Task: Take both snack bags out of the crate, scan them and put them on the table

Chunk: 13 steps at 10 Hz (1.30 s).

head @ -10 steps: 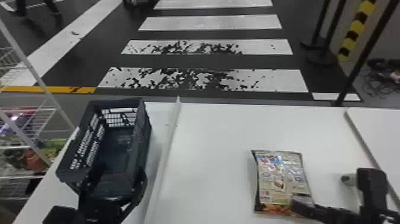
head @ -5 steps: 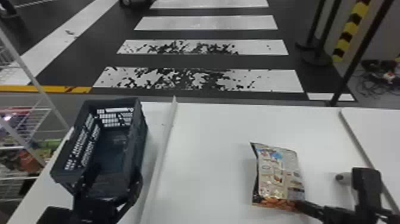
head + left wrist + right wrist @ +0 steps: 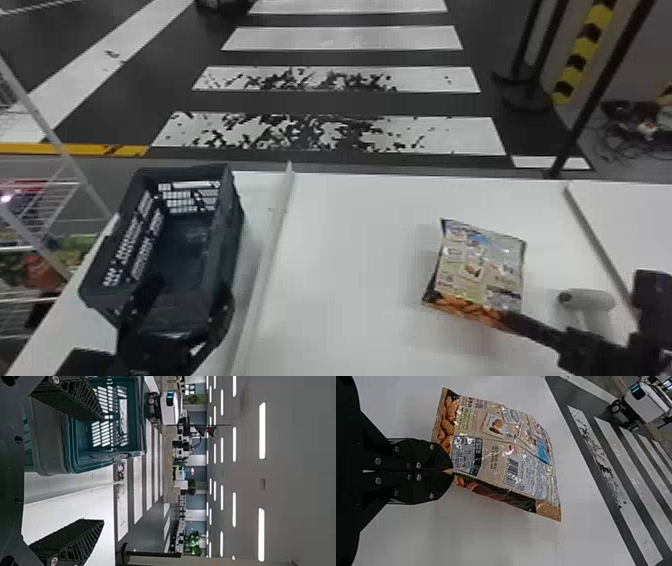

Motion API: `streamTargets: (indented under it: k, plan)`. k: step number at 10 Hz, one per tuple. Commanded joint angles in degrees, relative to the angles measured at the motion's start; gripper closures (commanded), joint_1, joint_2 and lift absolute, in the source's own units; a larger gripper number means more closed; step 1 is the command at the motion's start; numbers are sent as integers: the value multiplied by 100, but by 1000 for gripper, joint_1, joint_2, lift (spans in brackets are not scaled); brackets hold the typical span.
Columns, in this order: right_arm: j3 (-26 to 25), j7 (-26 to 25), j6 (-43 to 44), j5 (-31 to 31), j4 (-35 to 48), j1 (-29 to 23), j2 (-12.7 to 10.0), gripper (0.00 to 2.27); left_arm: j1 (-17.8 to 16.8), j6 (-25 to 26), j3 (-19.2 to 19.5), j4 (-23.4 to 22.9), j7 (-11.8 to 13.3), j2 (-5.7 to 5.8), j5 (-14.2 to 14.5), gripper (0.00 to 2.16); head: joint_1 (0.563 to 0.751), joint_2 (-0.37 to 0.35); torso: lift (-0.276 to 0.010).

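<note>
The likeliest trouble is a slip: the right gripper is clamped on just the near edge of the snack bag, close to one corner, and most of the bag reaches out unsupported. Its weight could peel the slick film free or swing it round. The bag slants over the right part of the white table, its printed back with the barcode turned upward. Creases and glare there might spoil a read if the angle to the handheld scanner is poor. That scanner lies just right of the bag, near the arm, so a careless sweep could knock it. At left, the left gripper has its fingers wide apart at the near end of the crate; moving sideways, a finger could snag the rim and drag it.
</note>
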<state>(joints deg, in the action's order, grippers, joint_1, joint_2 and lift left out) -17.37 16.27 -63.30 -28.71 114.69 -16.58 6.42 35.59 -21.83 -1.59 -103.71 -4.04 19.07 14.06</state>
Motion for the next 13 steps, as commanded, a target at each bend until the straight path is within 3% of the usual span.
streamTargets:
  k: [1,5,6,8,10,12,13]
  plan:
    - [-416,-10,-47,-530,45,14,-36,2253,0,0,1,0,0,0,0,76,695,69,-92]
    - [-2007,-116,-47,-1541,45,260,-106,2253,27,0,36,-35,0,18,0,76,695,-17,-92]
    - [-2385,-362,76,-1743,-96,357,-106,2253,27,18,36,-35,0,18,-9,76,695,-58,-92]
    - [-2736,-801,1113,-1813,-649,489,-27,2253,9,18,27,-35,0,26,-9,76,695,-171,-92]
    - [-2877,-854,2519,-1638,-1326,612,17,2253,9,18,27,-44,0,35,-9,76,695,-256,-92]
    - [-3027,-1135,2625,-1400,-1774,743,52,2253,9,18,36,-35,0,53,0,76,695,-350,-92]
    - [-3035,-1206,2853,-1216,-1950,796,70,2253,9,35,27,-35,0,53,-9,76,695,-350,-92]
